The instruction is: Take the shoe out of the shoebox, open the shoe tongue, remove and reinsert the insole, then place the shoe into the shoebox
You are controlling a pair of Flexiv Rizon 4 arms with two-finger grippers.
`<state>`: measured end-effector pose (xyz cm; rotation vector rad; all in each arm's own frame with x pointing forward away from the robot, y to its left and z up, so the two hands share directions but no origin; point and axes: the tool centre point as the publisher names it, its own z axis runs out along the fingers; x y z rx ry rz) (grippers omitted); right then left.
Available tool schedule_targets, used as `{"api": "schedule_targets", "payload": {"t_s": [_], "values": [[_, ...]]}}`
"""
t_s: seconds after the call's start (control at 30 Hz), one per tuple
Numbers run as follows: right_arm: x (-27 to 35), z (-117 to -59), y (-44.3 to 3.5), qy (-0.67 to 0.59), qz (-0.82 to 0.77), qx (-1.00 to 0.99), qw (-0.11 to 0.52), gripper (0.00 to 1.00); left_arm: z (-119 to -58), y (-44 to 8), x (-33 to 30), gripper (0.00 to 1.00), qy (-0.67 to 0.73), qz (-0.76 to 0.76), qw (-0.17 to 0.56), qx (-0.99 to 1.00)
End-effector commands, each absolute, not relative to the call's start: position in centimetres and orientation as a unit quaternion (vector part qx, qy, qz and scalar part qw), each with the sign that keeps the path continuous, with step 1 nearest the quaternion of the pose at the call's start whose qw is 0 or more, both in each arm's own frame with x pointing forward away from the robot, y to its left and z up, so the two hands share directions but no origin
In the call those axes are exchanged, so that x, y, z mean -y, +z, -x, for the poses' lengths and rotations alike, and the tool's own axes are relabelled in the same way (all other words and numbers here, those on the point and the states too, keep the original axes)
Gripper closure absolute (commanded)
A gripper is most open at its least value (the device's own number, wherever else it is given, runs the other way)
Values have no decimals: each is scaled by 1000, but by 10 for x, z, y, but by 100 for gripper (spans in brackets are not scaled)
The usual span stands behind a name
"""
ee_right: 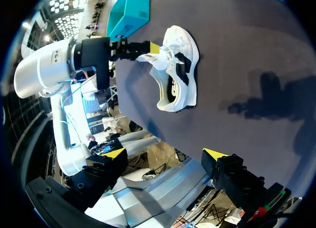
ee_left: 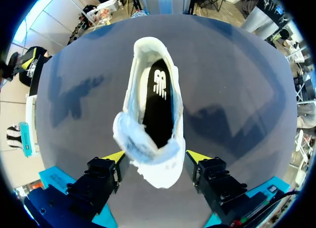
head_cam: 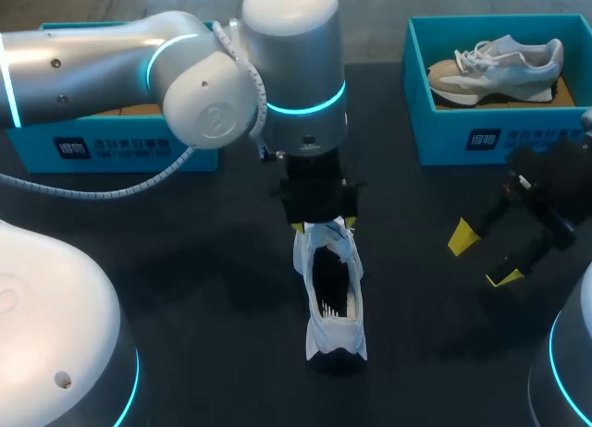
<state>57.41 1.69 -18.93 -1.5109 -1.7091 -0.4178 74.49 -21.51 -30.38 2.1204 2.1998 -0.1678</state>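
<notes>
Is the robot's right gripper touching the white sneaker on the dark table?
Apart. The head view shows the right gripper open, off to the side of the white sneaker, with a wide gap between them.

Dark table [head_cam: 185, 261] — grey-beige sneaker [head_cam: 504, 65] far right.

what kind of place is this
Probably a robotics lab or test bench: the left gripper holds a white shoe on a dark table, the right gripper is open, and a teal shoebox holds another sneaker.
</notes>
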Motion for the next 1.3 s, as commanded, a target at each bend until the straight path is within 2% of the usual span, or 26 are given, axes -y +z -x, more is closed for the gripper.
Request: {"api": "schedule_targets", "payload": {"t_s": [0.03,0.17,0.23,0.93,1.03,1.1,1.3], "values": [[-17,-573,-190,-165,598,675,399,0,-747,-293,208,43,-57,-690,50,-720],[-17,-573,-190,-165,598,675,399,0,-751,-291,213,57,-63,-688,53,-721],[-17,-573,-190,-165,598,675,399,0,-751,-291,216,61,-64,-689,53,-720],[-17,-573,-190,-165,598,675,399,0,-771,-266,214,62,-43,-684,71,-724],[-17,-573,-190,-165,598,675,399,0,-777,-262,217,65,-49,-681,71,-728],[-17,-573,-190,-165,598,675,399,0,-778,-261,218,72,-48,-682,68,-727],[-17,-573,-190,-165,598,675,399,0,-771,-267,222,69,-58,-695,45,-716]]}}
